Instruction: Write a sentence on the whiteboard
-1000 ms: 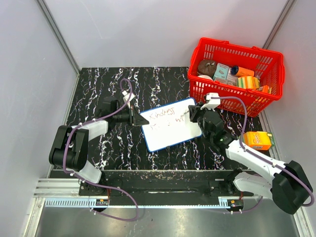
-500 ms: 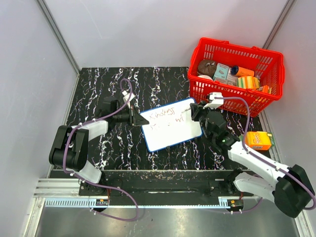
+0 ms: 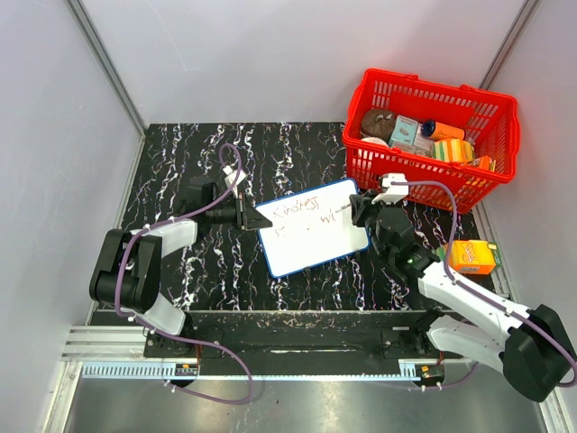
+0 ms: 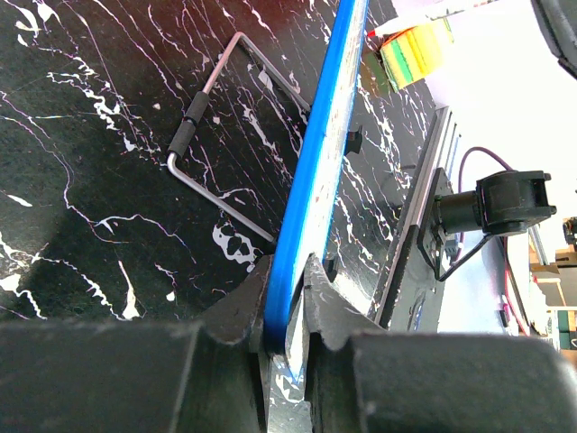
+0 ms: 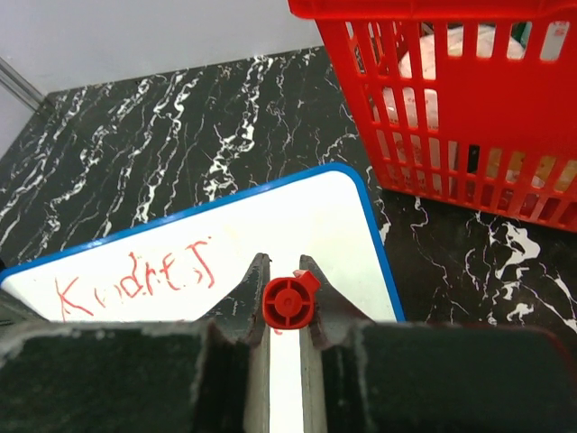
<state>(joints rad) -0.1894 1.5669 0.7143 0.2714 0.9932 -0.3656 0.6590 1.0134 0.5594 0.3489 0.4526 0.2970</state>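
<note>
Whiteboard (image 3: 315, 239) is propped at a tilt on a wire stand near the middle of the bench (image 3: 198, 144), skewed so its far right corner points at the red basket (image 3: 424, 88) in the bench's far right corner. Left gripper (image 3: 259, 219) is clamped on the board's left edge; its wrist view shows both jaws pinching the thin blue frame (image 4: 320, 153). Judged purpose: anchor the board so marker strokes do not slide it. Right gripper (image 3: 361, 210) is closed on a red marker (image 5: 287, 302), held over the board's right half with the barrel end facing its wrist camera; the tip is hidden, so contact cannot be confirmed. The sentence (image 5: 135, 275) is partly done: a first line in red reads roughly "Kindness" along the far edge, with a few marks of a second line below. The near half of the board is blank. An orange carton (image 3: 471, 256) sits by the bench's right edge, uninvolved.
</note>
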